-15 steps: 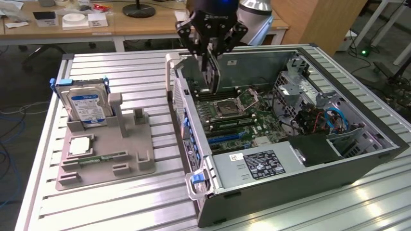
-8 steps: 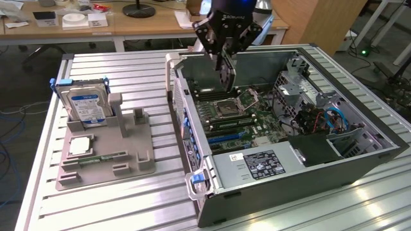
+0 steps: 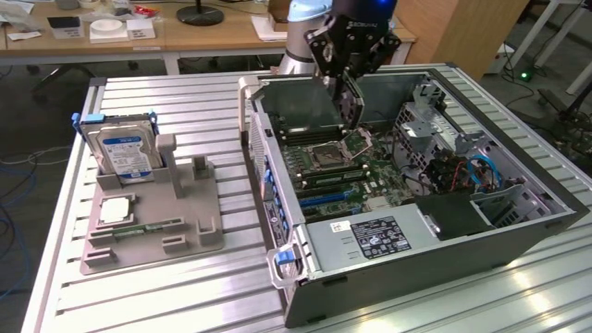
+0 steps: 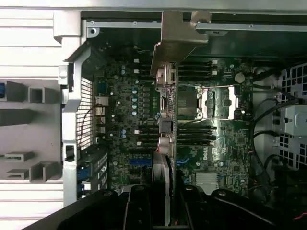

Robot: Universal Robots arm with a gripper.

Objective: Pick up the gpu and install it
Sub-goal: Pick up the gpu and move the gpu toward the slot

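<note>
The jaws are being pressed, narrowly apart, onto the gpu (image 4: 165, 110), which is being held edge-down over the motherboard (image 3: 347, 166) in the open case (image 3: 416, 277), seemingly to meet a slot; in the exterior view a hard drive (image 3: 125, 154) is being carried by the slatted surface (image 3: 185, 97) at the case's nine o'clock, desks (image 3: 204, 38) at twelve

Grey holder (image 3: 190, 201) on slatted table (image 3: 166, 291); hard drive (image 3: 125, 151) upright at its back, pale chip (image 3: 115, 209) and memory stick (image 3: 148, 227) lying flat in front. Open case (image 3: 444, 267) on the exterior view's right; motherboard (image 4: 124, 110) exposed; power supply (image 3: 375, 238) at its near end.
</note>
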